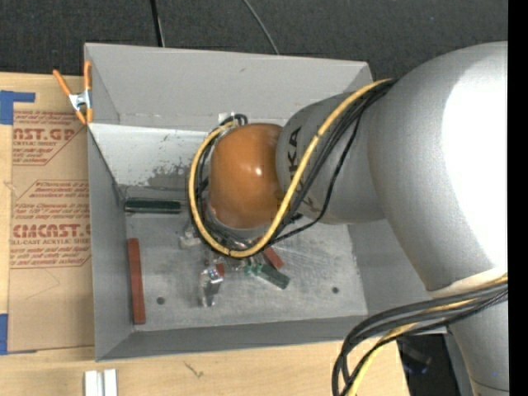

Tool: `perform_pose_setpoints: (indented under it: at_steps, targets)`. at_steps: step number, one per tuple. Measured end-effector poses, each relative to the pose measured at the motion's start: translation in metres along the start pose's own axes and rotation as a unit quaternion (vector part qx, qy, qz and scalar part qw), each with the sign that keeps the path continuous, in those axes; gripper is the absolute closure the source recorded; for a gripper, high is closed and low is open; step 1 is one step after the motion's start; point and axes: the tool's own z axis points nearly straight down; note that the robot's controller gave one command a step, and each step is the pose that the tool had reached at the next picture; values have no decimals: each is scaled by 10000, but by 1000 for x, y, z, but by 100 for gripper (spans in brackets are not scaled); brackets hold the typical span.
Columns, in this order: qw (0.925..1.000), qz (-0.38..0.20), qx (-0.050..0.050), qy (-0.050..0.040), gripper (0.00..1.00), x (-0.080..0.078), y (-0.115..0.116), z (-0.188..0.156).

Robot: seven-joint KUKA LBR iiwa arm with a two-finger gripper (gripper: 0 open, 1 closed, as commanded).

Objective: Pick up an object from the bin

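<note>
Setting: a grey metal bin [247, 81] seen from above and a little to one side, with sloping walls and a flat, scuffed floor.
Arm: a thick silver robot arm [429, 155] reaches in from the right and covers much of the right half of the bin.
Wrist: a rounded, shiny orange cover [243, 176] sits at the end of the arm over the middle of the bin; yellow and black cables [196, 184] loop around its left side and underneath it.
Tool: a slim metal tool [212, 280] points down from under the orange cover, low over the front middle of the floor.
Tool state: I cannot tell whether it is spread or pressed together, and nothing can be seen pinched in it.
Nearest thing: a small green block [275, 276] lies on the floor just to the right of the tool, near the front of the bin.
Beside it: a small red piece [273, 258] lies against the far side of the green block, partly under the cables.
Contact: the tool and the green block look apart, with bare floor between them.
Left of the tool: a small pale grey piece [188, 239] lies near the lower left edge of the cable loop.
Far left, back: a dark, narrow bar [153, 207] lies flat where the left wall meets the floor.
Far left, front: a long red-brown strip [135, 280] lies along the foot of the left wall, well apart from the tool.
</note>
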Motion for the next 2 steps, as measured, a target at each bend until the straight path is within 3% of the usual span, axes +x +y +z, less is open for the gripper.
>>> perform_pose_setpoints:
  at_steps: [1, 2]
  targets:
    - [10000, 4, -9, -70, 100, -12, -68, 12]
    - [10000, 6, -9, -70, 100, -12, -68, 12]
